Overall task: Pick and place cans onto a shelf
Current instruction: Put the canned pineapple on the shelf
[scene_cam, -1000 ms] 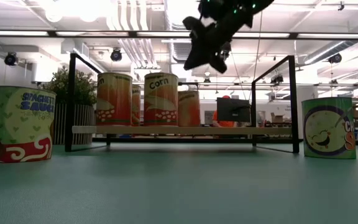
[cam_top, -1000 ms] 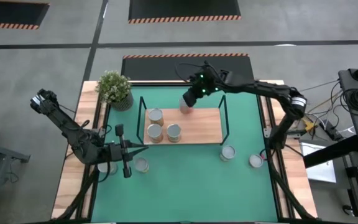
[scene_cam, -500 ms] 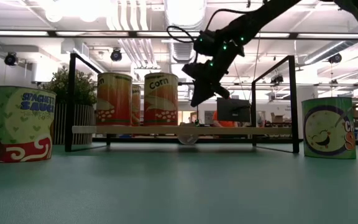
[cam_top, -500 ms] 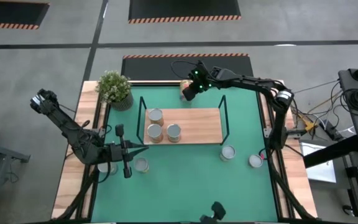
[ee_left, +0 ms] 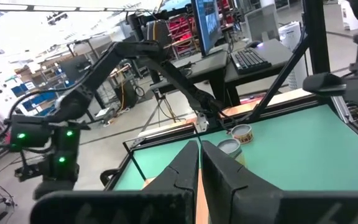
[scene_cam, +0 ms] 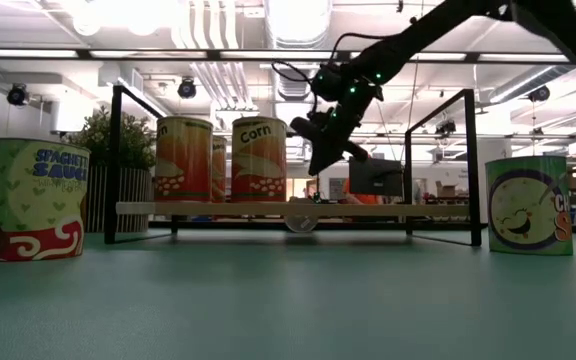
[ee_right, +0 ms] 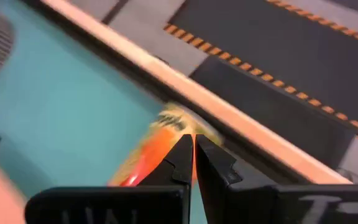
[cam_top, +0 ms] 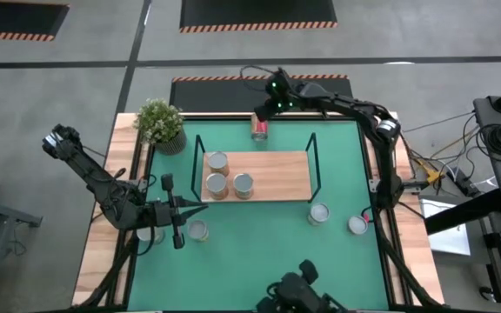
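A green mat point(cam_top: 259, 243) is shown covering the counter point(cam_top: 127, 152), with the shelf point(cam_top: 277, 178), a light wooden board in a black wire frame, set near the middle. Three cans are seen standing on the left part of the board: one at the rear point(cam_top: 217, 162), one in front of it point(cam_top: 217, 185) and one to its right point(cam_top: 243, 183); in the low view the nearest is labelled "Corn" point(scene_cam: 259, 160).

A fallen can point(cam_top: 259, 129) with an orange-red label is seen lying on its side on the mat behind the shelf, near the counter's far edge; in the right wrist view it point(ee_right: 154, 149) lies just beyond the fingertips. The right gripper point(cam_top: 268, 104) is held above this can at the counter's far edge, with its fingers point(ee_right: 182, 155) pressed together and nothing pinched between them. In the low view the same gripper point(scene_cam: 326, 150) hangs above the board's level, behind the shelf.

Two cans are shown on the mat in front of the shelf's right end, one nearer the shelf point(cam_top: 319, 214) and one further right point(cam_top: 357, 225). Another can point(cam_top: 198, 229) stands on the mat in front of the left end, and a further can point(cam_top: 150, 234) is partly hidden under the left arm.

The left gripper point(cam_top: 174, 211) waits high at the counter's left front, its fingers point(ee_left: 185, 171) closed on nothing. A potted plant point(cam_top: 161, 123) stands at the far left corner.
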Robot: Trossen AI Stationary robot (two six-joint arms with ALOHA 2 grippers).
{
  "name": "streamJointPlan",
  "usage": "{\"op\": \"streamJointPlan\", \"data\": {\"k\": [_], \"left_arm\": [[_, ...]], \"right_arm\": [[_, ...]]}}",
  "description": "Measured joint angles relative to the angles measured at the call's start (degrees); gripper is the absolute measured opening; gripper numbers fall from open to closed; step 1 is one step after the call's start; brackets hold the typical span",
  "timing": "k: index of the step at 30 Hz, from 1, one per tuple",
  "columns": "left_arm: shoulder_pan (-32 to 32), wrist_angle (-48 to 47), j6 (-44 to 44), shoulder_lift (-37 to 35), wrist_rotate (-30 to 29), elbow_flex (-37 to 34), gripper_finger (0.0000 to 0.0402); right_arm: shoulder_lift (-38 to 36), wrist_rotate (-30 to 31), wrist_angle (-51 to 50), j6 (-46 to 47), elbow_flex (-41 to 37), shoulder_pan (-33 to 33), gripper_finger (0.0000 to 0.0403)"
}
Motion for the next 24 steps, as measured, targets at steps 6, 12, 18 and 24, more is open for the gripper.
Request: {"op": "streamJointPlan", "data": {"k": [6,12,18,24], "left_arm": [[0.02,0.02,1.30,0.00,-0.01,0.00,0.0001],[0.02,0.02,1.71,0.00,0.00,0.00,0.0001],[0.02,0.00,1.71,0.00,-0.01,0.00,0.0001],[0.02,0.00,1.71,0.00,0.00,0.00,0.0001]], "right_arm": [[7.39,-0.15,-16.03,-1.79,14.32,0.67,0.0027],[15.64,0.97,-28.41,-0.43,27.38,0.42,0.0119],[20.34,1.54,-33.71,1.45,35.96,0.82,0.0246],[23.07,2.52,-33.72,2.88,37.30,1.21,0.0355]]}}
